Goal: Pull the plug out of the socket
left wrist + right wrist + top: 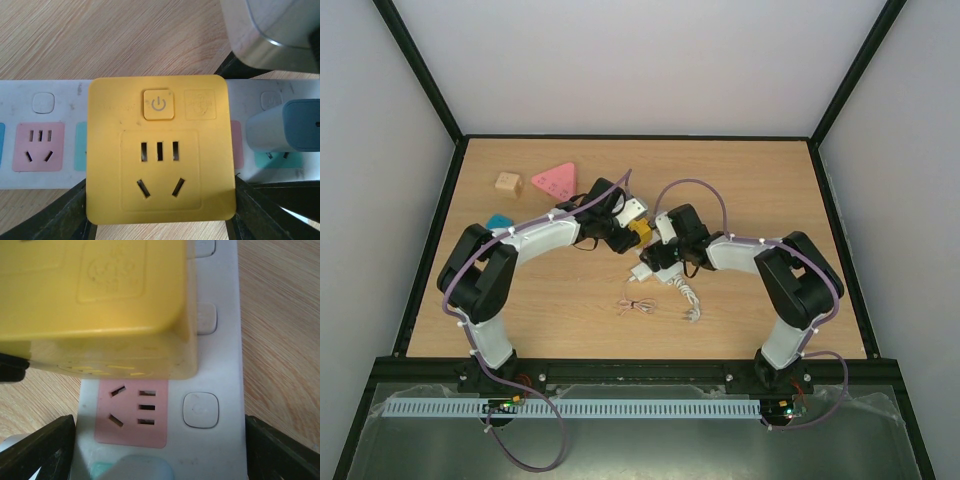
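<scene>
One yellow adapter [160, 170] at the power strip [50, 95], pinched by its sides in the left gripper [161, 220]. Jaws of the right gripper [160, 452] straddle the strip, spread; can't tell if they touch.

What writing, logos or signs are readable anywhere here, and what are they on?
Power sign, circle with a stroke: on the button of the yellow square plastic adapter.
Embossed emblem beside that button: too faint to read.
Marks on the long white power strip's buttons: too faint to read.
Dots on the pink triangular block: too small to read.
No legible words or numbers.
</scene>
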You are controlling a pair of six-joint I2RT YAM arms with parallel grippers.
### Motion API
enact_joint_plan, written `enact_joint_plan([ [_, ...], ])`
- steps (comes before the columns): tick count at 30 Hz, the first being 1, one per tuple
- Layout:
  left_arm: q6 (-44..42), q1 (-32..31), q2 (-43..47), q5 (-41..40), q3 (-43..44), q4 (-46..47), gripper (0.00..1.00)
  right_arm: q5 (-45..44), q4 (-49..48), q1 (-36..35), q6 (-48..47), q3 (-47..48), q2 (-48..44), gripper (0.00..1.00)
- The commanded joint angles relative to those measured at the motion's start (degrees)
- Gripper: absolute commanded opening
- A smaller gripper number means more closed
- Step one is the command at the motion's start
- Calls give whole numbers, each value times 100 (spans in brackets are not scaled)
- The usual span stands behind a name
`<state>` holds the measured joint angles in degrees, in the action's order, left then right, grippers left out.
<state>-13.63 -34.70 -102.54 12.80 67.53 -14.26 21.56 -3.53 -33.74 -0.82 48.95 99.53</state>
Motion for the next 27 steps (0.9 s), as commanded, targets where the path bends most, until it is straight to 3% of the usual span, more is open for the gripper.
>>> enact_joint_plan([
  [1,105,48,219,-84,4,37,36,-72,-236,-45,-38,-216,71,84],
  [13,54,230,726,175,-489,491,33,10,-206,-54,-30,-75,349,62],
  [27,-71,40,1277,-116,-1156,1436,21,-20,-34,-54,13,73,644,61],
])
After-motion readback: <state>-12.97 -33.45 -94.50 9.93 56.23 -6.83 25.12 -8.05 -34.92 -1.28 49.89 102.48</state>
